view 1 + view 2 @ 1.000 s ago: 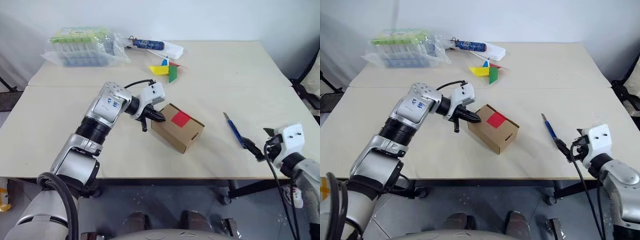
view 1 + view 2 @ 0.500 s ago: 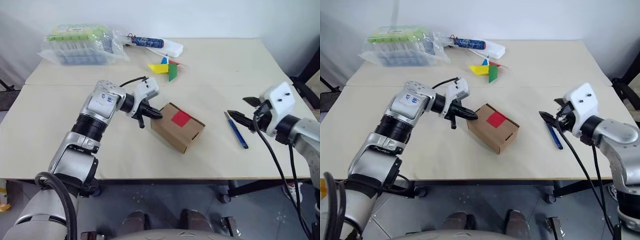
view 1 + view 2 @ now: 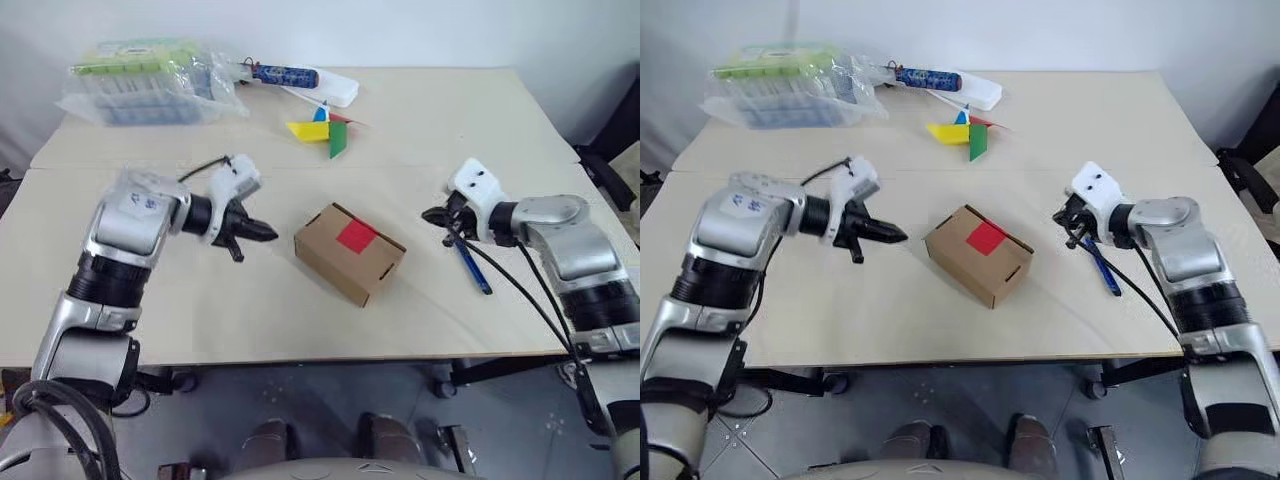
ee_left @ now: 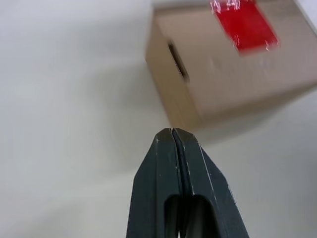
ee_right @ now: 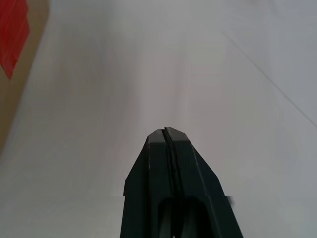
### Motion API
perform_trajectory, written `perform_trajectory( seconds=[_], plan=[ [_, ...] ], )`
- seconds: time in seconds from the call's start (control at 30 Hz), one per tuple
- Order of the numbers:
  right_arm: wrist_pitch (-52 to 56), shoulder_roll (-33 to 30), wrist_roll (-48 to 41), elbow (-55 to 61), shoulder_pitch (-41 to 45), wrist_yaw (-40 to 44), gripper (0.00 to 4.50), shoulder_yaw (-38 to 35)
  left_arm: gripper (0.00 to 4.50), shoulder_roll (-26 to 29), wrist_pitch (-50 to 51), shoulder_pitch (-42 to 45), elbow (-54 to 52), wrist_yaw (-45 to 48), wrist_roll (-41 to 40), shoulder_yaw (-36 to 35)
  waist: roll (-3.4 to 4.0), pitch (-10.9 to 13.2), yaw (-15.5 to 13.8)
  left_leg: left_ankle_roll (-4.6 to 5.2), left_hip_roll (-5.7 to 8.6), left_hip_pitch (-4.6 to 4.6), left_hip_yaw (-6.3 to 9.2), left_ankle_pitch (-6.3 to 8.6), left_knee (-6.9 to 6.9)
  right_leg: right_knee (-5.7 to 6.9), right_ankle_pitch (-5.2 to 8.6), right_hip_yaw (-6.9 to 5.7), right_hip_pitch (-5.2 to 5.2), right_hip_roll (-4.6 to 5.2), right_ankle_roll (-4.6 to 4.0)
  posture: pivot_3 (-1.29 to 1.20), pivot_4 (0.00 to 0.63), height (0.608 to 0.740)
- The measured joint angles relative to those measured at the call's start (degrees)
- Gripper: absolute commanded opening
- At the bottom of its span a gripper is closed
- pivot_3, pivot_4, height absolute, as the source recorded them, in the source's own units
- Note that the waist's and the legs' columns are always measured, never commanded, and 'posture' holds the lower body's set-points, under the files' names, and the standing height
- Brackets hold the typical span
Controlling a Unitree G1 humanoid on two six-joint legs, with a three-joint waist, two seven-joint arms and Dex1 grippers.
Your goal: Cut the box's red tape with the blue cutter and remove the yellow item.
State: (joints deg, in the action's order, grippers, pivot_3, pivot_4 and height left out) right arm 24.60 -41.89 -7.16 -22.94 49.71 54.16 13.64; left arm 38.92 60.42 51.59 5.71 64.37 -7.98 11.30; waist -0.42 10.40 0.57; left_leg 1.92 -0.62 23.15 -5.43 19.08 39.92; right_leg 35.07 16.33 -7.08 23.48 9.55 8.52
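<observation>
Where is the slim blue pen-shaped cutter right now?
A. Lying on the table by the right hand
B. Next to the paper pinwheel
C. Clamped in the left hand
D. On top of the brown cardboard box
A: the slim blue pen-shaped cutter lies flat on the table just beside the shut right hand, whose wrist view shows nothing between its fingers.

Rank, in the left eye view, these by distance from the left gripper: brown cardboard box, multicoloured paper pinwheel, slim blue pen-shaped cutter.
From the left gripper:
1. Brown cardboard box, just beyond its fingertips, mid-table.
2. Multicoloured paper pinwheel, farther back on the table.
3. Slim blue pen-shaped cutter, across the table beside the right gripper.
</observation>
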Motion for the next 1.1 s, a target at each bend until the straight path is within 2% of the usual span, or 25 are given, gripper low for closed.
perform_trajectory(
  seconds=[0.2,0.4,0.5,0.67,1.1],
  plan=[
    [-1.46,4.37,4.05,-9.17,4.96,7.1,0.01,4.56,0.0,-2.56,6.6,-3.7,-7.55,-4.85,-3.5,0.49,0.02,0.05,-0.59,-0.04,-0.05,0.1,0.08,-0.02,0.07,0.03,0.0,-0.09,-0.04,0.0,0.0,0.0,0.15,0.74],
    [-0.41,5.19,5.38,-7.92,5.66,10.64,0.01,4.59,0.0,-5.9,7.85,-5.12,-9.34,-8.09,-5.98,1.95,0.02,0.05,-0.35,-0.13,0.0,0.08,0.12,-0.05,0.05,0.08,0.0,-0.12,-0.03,-0.02,0.01,0.0,0.15,0.74],
    [3.66,4.37,5.4,-0.09,2.47,12.77,0.01,4.59,0.0,-8.47,5.57,-5.06,-7.08,-10.17,-6.07,3.23,0.03,0.04,-0.55,-0.15,0.02,0.08,0.11,-0.05,0.08,0.17,0.0,-0.16,-0.03,-0.02,0.01,0.0,0.15,0.74],
    [10.84,2.28,4.68,10.75,-2.02,13.78,0.01,4.45,0.0,-9.76,0.86,-4.69,-0.8,-11.25,-5.41,5.61,0.02,0.04,-0.5,-0.16,0.02,0.08,0.03,-0.05,0.11,0.23,0.0,-0.16,-0.02,-0.02,0.0,0.0,0.15,0.74],
    [27.78,-2.34,-0.9,35.06,-12.4,9.28,0.01,0.63,0.0,-14.85,-11.6,3.07,16.66,-10.5,-2.63,7.73,0.02,0.04,-0.83,-0.16,0.04,0.09,-0.04,-0.05,0.12,0.21,0.0,-0.21,-0.02,-0.02,0.0,0.0,0.15,0.74]
  ],
)
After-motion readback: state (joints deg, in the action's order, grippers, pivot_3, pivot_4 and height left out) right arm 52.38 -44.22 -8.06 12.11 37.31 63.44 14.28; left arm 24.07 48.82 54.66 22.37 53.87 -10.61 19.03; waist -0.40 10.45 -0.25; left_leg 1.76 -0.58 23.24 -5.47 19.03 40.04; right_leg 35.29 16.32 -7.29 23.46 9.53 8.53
